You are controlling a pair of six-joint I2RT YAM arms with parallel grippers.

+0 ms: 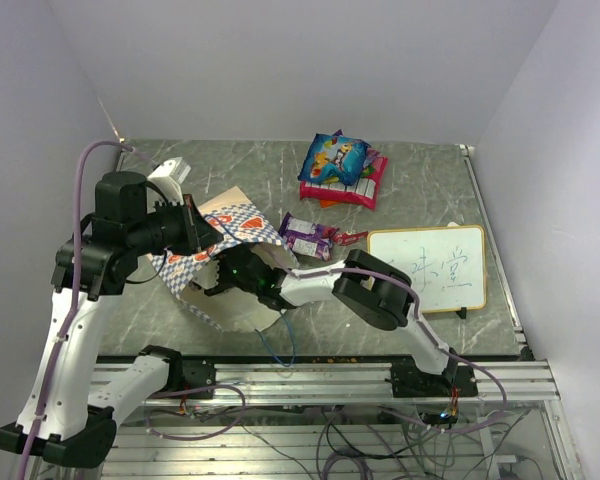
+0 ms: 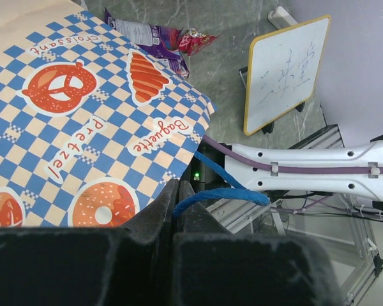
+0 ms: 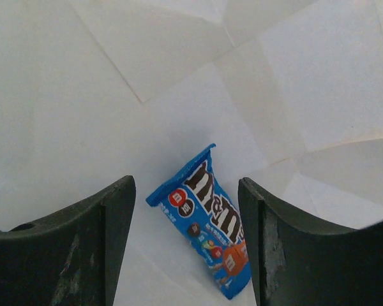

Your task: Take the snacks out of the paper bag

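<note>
Left gripper point(image 2: 179, 191) clamps the bag point(image 2: 83, 121) by its blue rope handle, toward the bench's point(image 1: 430, 190) left side. Right gripper point(image 3: 186, 191) is inside, fingers spread, with a blue packet point(image 3: 207, 236) lying loose between them. Other packets point(image 1: 340, 172) lie near the far edge.

A robotics lab test cell: plain pale walls point(image 1: 280, 60) box in a marble-patterned surface point(image 1: 280, 165); two white-and-black robot arms point(image 1: 65, 340) are bolted to an aluminium extrusion rail point(image 1: 310, 372) at its near edge; loose cables point(image 1: 330, 440) trail below the rail; a small framed writing board point(image 1: 427, 268) stands on the surface.
</note>
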